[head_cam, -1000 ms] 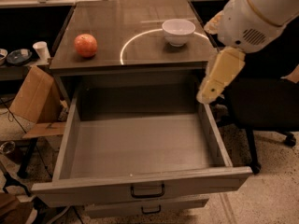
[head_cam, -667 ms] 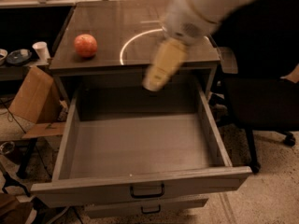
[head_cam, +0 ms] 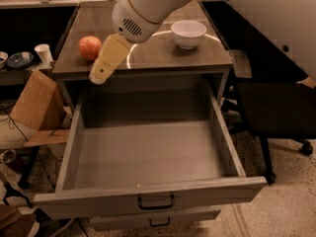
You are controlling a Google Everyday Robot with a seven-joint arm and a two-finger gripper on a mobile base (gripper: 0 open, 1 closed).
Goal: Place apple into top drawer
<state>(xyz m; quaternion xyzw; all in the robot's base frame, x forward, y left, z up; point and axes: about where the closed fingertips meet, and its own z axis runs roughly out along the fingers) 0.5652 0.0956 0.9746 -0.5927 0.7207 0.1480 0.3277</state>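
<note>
The apple [head_cam: 90, 48], round and red-orange, sits on the left part of the cabinet top [head_cam: 148, 58]. The top drawer [head_cam: 148, 152] is pulled wide open below it, grey inside, nothing in it, with a dark loop handle [head_cam: 156, 202] on its front. My gripper [head_cam: 100, 73] hangs from the white arm [head_cam: 148, 6] over the front left edge of the cabinet top, just right of and slightly in front of the apple, not touching it. It holds nothing.
A white bowl [head_cam: 188, 33] stands on the right of the cabinet top. A narrower drawer front [head_cam: 158, 220] lies below. A cardboard box [head_cam: 37, 102] and a paper cup [head_cam: 42, 53] are at the left; a dark chair [head_cam: 276, 107] at the right.
My arm has swung from the right side of the drawer leftward across the cabinet, so the gripper is now beside the apple. The apple and bowl have not moved.
</note>
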